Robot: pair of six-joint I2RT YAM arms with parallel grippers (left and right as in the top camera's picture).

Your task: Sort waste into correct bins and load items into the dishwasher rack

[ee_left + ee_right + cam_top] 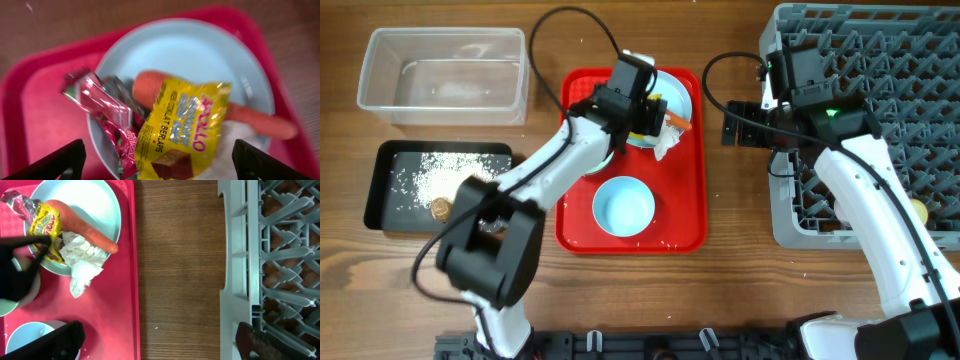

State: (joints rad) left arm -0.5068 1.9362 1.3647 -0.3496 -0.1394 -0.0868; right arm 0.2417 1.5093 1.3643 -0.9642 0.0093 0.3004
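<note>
Light falls evenly from above in the overhead view, which is bright, with only soft, short shadows beside the arms on the table (740, 290). The clear tub (442, 62) shows a pale sheen on its floor, and the red tray (685, 215) has a faint gloss along its rim.

The left wrist view is soft throughout: the plate (200, 50) and the tray around it smear at their edges. Glare flares white on the red wrapper (100, 100) and the yellow wrapper (185, 125), though the yellow one's large print is legible.

The right wrist view is crisp — the wood grain and the rack (280, 255) are sharp and evenly lit, without harsh shadow.
</note>
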